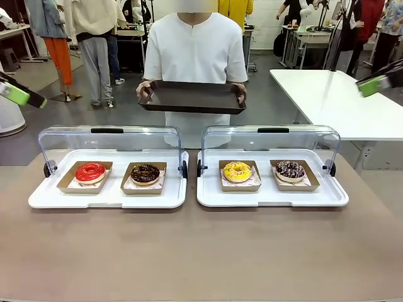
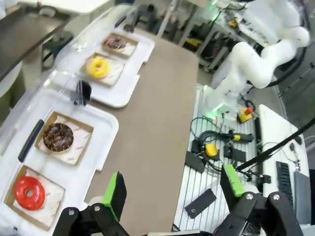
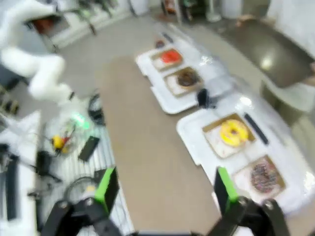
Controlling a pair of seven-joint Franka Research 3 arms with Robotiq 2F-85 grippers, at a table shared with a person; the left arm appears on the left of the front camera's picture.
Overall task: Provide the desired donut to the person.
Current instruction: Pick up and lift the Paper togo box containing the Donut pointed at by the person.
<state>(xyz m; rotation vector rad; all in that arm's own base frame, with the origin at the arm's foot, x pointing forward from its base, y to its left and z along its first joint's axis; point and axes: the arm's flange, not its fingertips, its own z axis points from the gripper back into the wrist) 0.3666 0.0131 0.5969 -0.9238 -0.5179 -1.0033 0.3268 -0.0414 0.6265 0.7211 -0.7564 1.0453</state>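
The person stands at the far side of the counter and holds a dark tray level in front of the body. On the counter two white trays lie side by side, each with its clear lid raised at the far edge. The left white tray carries a red donut and, to its right, a dark chocolate donut. The right white tray carries a yellow donut and a sprinkled chocolate donut. Each donut sits in its own small cardboard holder. Which donut is wanted, I cannot tell. The left jaws are released, their green-padded fingers wide apart above the near left counter edge. The right jaws are released too, fingers spread above the near right side.
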